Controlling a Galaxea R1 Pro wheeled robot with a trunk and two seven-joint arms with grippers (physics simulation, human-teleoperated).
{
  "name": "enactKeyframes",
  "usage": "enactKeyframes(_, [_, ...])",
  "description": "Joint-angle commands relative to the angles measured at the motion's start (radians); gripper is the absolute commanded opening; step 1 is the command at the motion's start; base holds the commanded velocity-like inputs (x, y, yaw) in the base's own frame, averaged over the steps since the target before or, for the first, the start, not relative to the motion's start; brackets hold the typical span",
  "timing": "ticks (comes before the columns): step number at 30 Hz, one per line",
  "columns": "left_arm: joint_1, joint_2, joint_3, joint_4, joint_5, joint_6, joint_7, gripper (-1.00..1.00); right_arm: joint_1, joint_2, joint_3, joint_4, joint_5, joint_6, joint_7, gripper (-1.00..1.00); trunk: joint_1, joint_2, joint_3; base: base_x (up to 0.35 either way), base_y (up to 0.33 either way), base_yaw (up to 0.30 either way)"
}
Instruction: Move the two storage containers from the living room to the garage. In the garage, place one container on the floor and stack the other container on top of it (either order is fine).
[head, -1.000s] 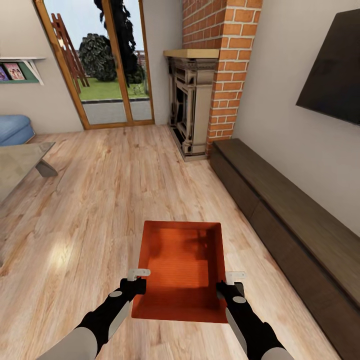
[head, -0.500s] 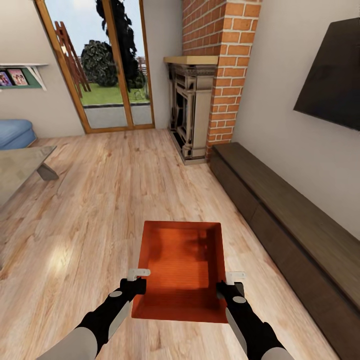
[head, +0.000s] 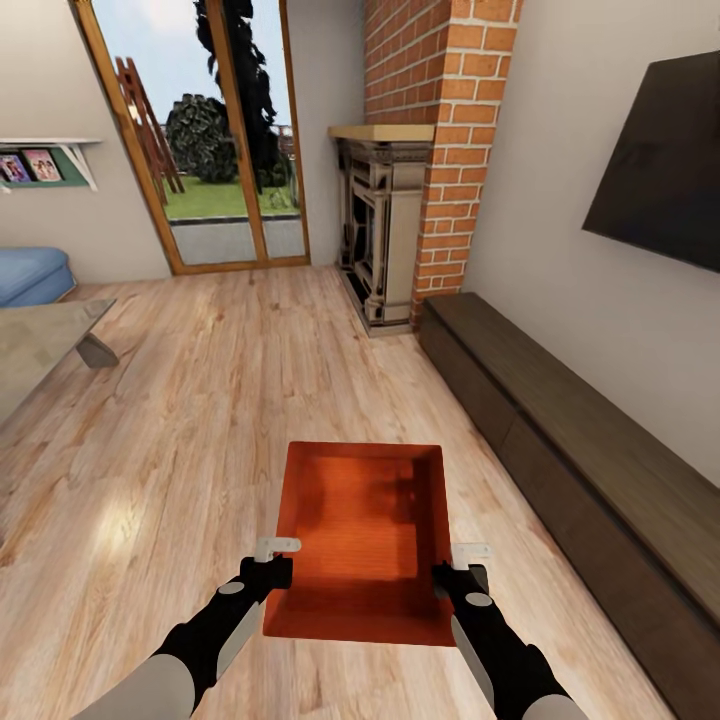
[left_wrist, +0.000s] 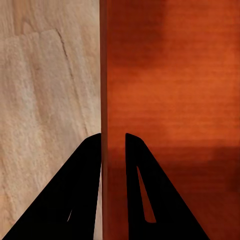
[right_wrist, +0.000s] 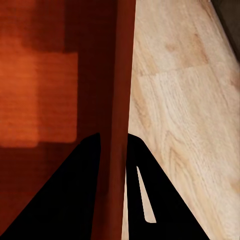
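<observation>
An orange-red container (head: 362, 535) is carried above the wood-plank floor (head: 210, 400) of the living room, straight ahead of the robot and low in the head view. The left gripper (head: 272, 566) is on its left wall and the right gripper (head: 458, 570) on its right wall. In the left wrist view the two dark fingers (left_wrist: 82, 195) straddle the thin wall of the container (left_wrist: 170, 90), one inside and one outside, the inside one a little clear of it; the right wrist view shows the same grip, with fingers (right_wrist: 75, 195) on either side of the wall of the container (right_wrist: 50, 75). The side rims of the container are partly covered by the grippers, and the arms run off the lower edge of the head view. A single bin is held.

Ahead stands a brick fireplace (head: 400, 200), with a glazed door (head: 200, 140) to its left. A long dark cabinet (head: 580, 450) lines the right wall under a TV (head: 660, 170) that is cut off at the edge. At the left edge, a blue sofa (head: 30, 275) and a low table (head: 45, 340) are only partly in view.
</observation>
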Motion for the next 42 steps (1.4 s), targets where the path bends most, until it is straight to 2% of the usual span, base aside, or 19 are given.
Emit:
enactKeyframes(1, [0.0,0.0,-0.007,-0.062,0.011,0.004,0.006,-1.0,0.0,-0.001,-0.001,0.001,0.001,0.01,-0.02,-1.0,0.0,0.0,0.001,0.0,0.0,0.0])
enactKeyframes(21, [0.0,0.0,-0.007,-0.061,0.011,0.004,0.006,-1.0,0.0,-0.001,-0.001,0.001,0.001,0.01,-0.02,-1.0,0.0,0.0,0.025,0.0,0.0,0.015])
enactKeyframes(42, [0.0,0.0,-0.007,-0.061,0.011,0.004,0.006,-1.0,0.0,0.001,-0.003,0.001,0.001,0.01,-0.021,-1.0,0.0,0.0,0.025,0.0,0.0,0.264])
